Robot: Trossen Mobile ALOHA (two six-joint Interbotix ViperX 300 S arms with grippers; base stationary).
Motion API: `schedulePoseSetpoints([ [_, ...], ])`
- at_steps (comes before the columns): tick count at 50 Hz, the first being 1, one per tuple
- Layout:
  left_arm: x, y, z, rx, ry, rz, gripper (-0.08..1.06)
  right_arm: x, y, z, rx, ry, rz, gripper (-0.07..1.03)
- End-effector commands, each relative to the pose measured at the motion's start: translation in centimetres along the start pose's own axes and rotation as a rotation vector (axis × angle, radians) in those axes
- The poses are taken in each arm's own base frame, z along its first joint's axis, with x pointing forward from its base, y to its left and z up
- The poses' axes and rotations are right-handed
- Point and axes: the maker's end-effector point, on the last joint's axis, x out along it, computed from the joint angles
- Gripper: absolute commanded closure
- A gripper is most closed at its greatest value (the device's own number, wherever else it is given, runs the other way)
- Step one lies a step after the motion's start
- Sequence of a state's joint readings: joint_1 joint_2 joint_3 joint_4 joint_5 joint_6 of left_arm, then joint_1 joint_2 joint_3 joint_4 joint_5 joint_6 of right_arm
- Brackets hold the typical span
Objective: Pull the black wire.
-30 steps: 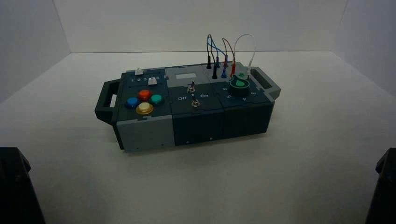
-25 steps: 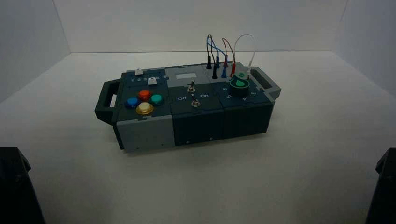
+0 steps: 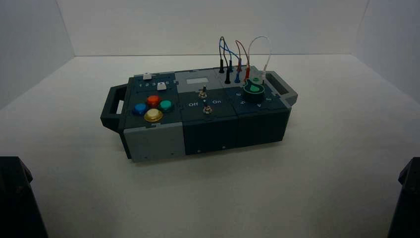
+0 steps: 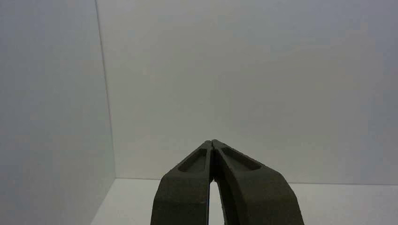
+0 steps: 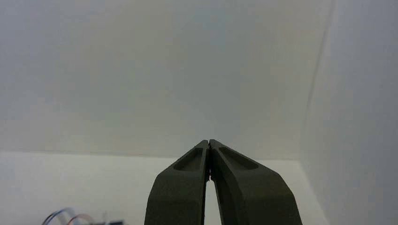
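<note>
Black wire [image 3: 222, 40] arches over box's far right. Right gripper [image 5: 209, 141] and left gripper [image 4: 211, 141] well back, fingers closed, empty. Open right, straddle one black plug [image 3: 228, 77], pull straight up.

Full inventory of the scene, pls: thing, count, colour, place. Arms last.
box: 1, dark and grey, on the table
buttons: 4, red, blue, green, yellow, box's left part
slider caps: 2, white, box's left part, behind the buttons
panel: 1, pale, middle, far side
toggle switches: 2, metallic, middle
knob: 1, dark with green, right part
wires: 4, black, blue, reddish, white, right part, far side
handles: 2, dark left, grey right, box ends
table: 1, whitish, under the box
left gripper: 1, dark, off the box, near left
right gripper: 1, dark, off the box, near right
</note>
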State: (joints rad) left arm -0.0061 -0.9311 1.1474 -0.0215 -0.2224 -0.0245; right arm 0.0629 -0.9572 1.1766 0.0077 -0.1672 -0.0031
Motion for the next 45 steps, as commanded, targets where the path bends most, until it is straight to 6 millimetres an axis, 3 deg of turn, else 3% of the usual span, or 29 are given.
schedulePoseSetpoints([
  [1,0.2,-0.1,0.6,-0.003,-0.001,-0.002,1.01,0.3,1.5,1.8,0.003,-0.003,0.055,0.98],
  [10,0.4,-0.6,0.4,-0.007,0.042,-0.021,1.01,0.3,3.6,3.0,-0.007,0.042,0.134,0.96],
  [18,0.4,-1.1,0.6,-0.006,0.046,-0.038,1.01,1.0,4.2,3.6,-0.013,0.105,0.151,0.83],
  [28,0.4,-1.1,0.8,-0.007,0.045,-0.038,1.01,2.8,5.4,2.1,-0.031,0.272,0.182,0.70],
  [39,0.3,-1.6,0.8,-0.006,0.064,-0.056,1.01,5.1,9.2,-0.4,-0.073,0.455,0.278,0.62],
  [45,0.3,-3.1,0.5,0.004,0.117,-0.111,1.01,5.6,10.9,-1.4,-0.086,0.527,0.319,0.58],
])
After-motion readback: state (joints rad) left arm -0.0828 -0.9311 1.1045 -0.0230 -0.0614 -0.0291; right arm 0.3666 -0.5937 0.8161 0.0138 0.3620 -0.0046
